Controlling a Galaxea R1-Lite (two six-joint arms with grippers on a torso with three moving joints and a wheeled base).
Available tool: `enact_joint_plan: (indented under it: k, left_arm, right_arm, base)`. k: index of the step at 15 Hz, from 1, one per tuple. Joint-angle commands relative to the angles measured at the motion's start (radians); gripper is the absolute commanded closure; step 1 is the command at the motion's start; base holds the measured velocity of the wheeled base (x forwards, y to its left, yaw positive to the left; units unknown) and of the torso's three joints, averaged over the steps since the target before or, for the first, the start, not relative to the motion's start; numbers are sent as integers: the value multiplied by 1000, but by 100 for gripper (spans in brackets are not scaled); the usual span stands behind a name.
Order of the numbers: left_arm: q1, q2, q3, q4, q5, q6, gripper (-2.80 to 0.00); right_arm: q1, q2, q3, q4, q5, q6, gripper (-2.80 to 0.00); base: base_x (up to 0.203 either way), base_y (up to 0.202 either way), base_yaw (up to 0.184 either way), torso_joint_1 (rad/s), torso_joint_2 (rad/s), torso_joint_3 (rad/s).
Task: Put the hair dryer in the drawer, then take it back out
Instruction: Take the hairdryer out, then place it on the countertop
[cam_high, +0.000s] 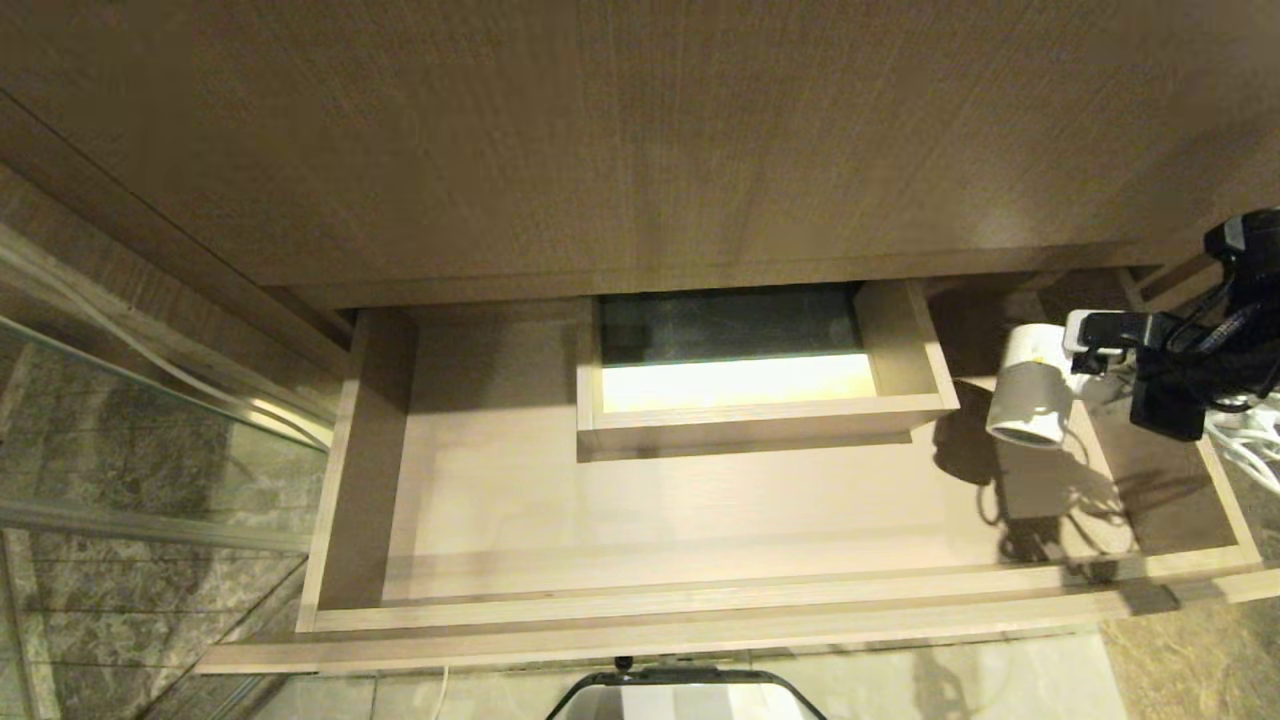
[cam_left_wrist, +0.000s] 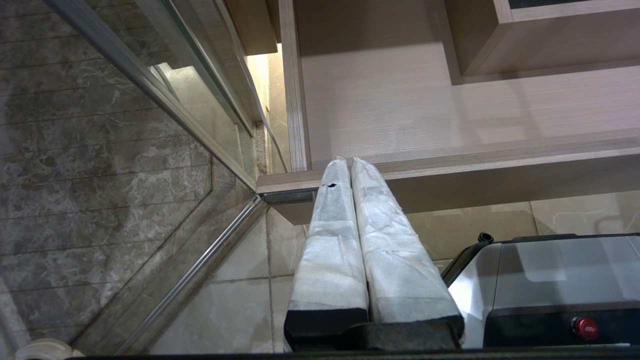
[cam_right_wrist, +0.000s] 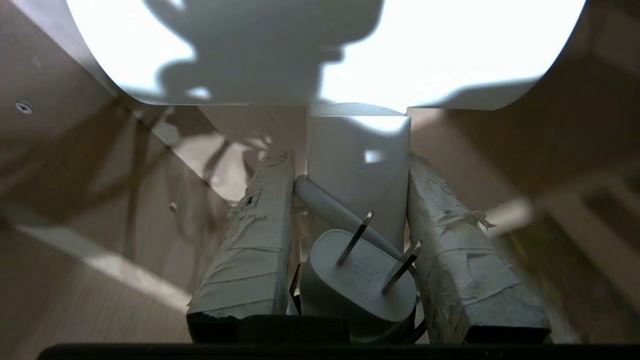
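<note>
Right gripper (cam_right_wrist: 350, 165): clamped on the short handle of the hair dryer (cam_high: 1030, 385), one taped finger (cam_right_wrist: 250, 250) on each side. The white plug (cam_right_wrist: 357, 280) sits between the fingers behind the handle, prongs outward. In the head view the arm enters from the right edge and carries the dryer above the right end of the drawer (cam_high: 640, 610) — barrel mouth tilted downward, its shadow cast on the drawer floor. The drawer is pulled out; the boxed cut-out (cam_high: 760, 415) stands at mid-back, left of the dryer.

Left gripper (cam_left_wrist: 350, 165): fingers pressed together, gripping nothing — parked just outside the drawer's front left corner, beside the glass panel (cam_left_wrist: 125, 165).
</note>
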Motion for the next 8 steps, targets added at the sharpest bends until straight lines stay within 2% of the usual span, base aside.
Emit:
enact_joint_plan:
  k: [1, 3, 8]
  left_arm:
    - [0, 0, 0, 0, 0, 0, 0]
    - [1, 0, 2, 0, 0, 0, 0]
    - [0, 0, 2, 0, 0, 0, 0]
  right_arm:
    - [-8, -110, 14, 0, 1, 101, 0]
    - [-8, -193, 37, -2, 3, 171, 0]
    - [-19, -512, 192, -15, 5, 239, 0]
  base:
    - [0, 0, 0, 0, 0, 0]
    - [0, 0, 0, 0, 0, 0]
    - [0, 0, 0, 0, 0, 0]
